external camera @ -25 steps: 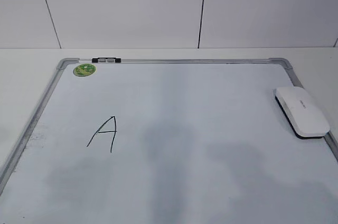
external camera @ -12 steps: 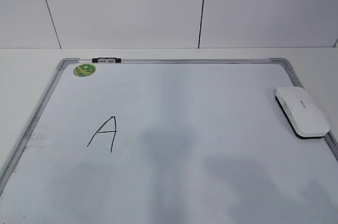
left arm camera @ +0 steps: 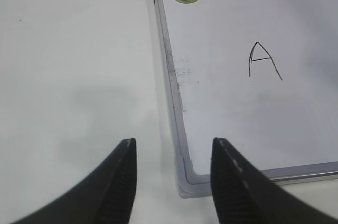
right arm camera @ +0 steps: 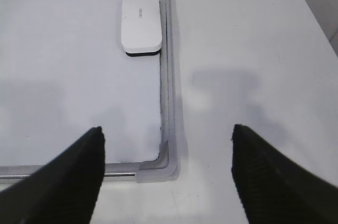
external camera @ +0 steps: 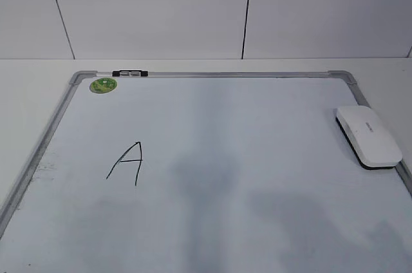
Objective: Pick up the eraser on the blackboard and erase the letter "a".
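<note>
the right gripper (right arm camera: 166,174) hangs with its fingers (right arm camera: 68,182) spread wide, empty, above the near right corner of the board (right arm camera: 163,102). the eraser (right arm camera: 140,23) lies flat well ahead of those fingers and slightly toward the left one, its long side just beside the board's right frame rail. the left gripper (left arm camera: 171,182) has its fingers (left arm camera: 119,182) parted too, holding nothing, over the board's near left corner, with bare table (left arm camera: 74,65) under its left finger.

the main mark on the board is a capital letter (external camera: 126,162), drawn in thin black strokes; from the left fingers it sits ahead and to the right, well apart from the eraser. a green sticker (external camera: 103,84) sits in the far left corner.

the main risk is probably the rail: a finger coming down on the eraser's outer side could land on the frame, so the grip slips or the eraser skids. a tilted hold would wipe with an edge and leave strokes behind.

there is open board on the eraser's inner side and all around the letter, so a sweep has room.
</note>
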Controlling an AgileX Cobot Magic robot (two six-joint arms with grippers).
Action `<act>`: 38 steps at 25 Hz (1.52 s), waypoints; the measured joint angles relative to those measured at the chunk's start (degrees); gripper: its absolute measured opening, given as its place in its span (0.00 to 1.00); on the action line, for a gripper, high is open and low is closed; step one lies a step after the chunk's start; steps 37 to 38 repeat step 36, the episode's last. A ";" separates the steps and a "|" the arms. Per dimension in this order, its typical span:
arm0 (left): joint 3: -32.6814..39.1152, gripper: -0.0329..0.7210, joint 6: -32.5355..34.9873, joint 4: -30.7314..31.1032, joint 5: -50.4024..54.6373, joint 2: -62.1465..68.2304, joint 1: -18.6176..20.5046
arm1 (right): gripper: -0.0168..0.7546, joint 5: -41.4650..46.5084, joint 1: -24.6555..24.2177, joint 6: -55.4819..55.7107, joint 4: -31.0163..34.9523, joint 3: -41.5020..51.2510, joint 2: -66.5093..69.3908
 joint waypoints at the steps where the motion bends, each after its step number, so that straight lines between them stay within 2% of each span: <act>1: 0.00 0.49 0.00 0.00 0.00 0.00 0.00 | 0.79 0.00 0.00 0.00 0.00 0.00 0.00; 38: 0.00 0.41 0.00 -0.13 0.00 0.00 -0.10 | 0.79 0.00 0.00 0.00 0.00 0.00 0.00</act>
